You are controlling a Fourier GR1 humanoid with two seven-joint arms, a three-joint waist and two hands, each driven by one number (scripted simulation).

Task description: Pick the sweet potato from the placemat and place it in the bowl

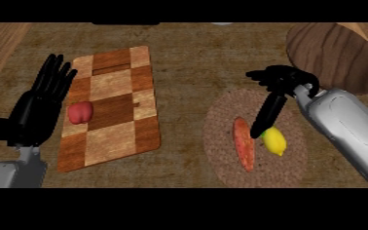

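The sweet potato (pixel 244 143), long and orange-red, lies on the round woven placemat (pixel 223 122) at the right. My right hand (pixel 282 85) hovers over the placemat, its thumb reaching down to the sweet potato's right side, the other fingers curled above; nothing is held. A yellow lemon (pixel 274 142) sits just right of the sweet potato. The dark wooden bowl (pixel 330 56) stands at the upper right, partly cut off by the view's edge. My left hand (pixel 39 105) rests open at the left edge, fingers up.
A checkered wooden cutting board (pixel 111 107) lies left of centre with a red bell pepper (pixel 80 112) at its left edge, close to my left hand. The brown counter runs between the board and the placemat.
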